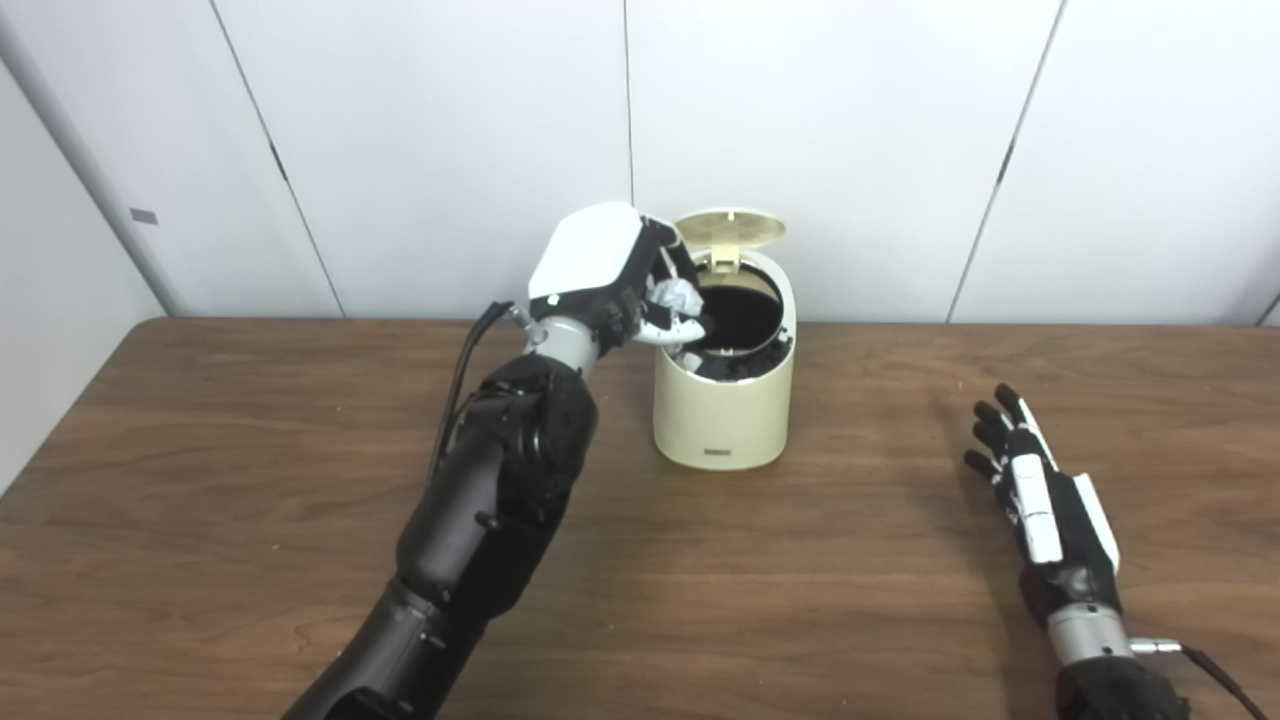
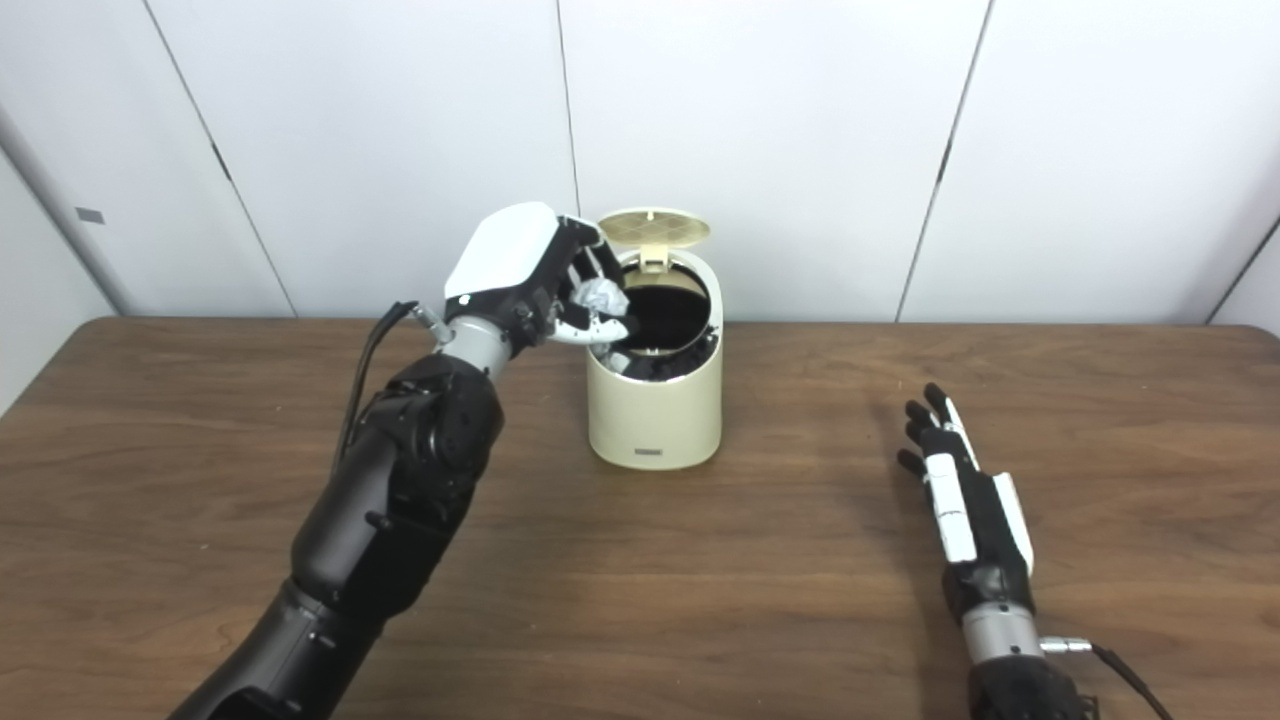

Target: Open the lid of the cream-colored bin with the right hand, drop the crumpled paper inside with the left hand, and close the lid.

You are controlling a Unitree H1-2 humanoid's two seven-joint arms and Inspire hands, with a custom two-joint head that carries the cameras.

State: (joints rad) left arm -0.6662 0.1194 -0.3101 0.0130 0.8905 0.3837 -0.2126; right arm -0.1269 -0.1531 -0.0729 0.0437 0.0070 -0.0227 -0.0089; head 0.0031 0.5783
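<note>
You are looking at a cream-coloured bin [image 1: 722,415] with its lid [image 1: 730,228] the same cream, ribbed in a fine grid on the underside, and a black interior. The crumpled paper [image 1: 677,297] is white with grey creases. Your left hand [image 1: 625,275] has a glossy white back shell over black fingers [image 1: 690,268] — its arm is black with a silver-grey wrist. Your right hand [image 1: 1040,500] is black with white panels. The counter [image 1: 820,580] is dark brown wood grain, streaked lengthwise. The wall panels [image 1: 820,120] behind are plain white with thin dark seams.
</note>
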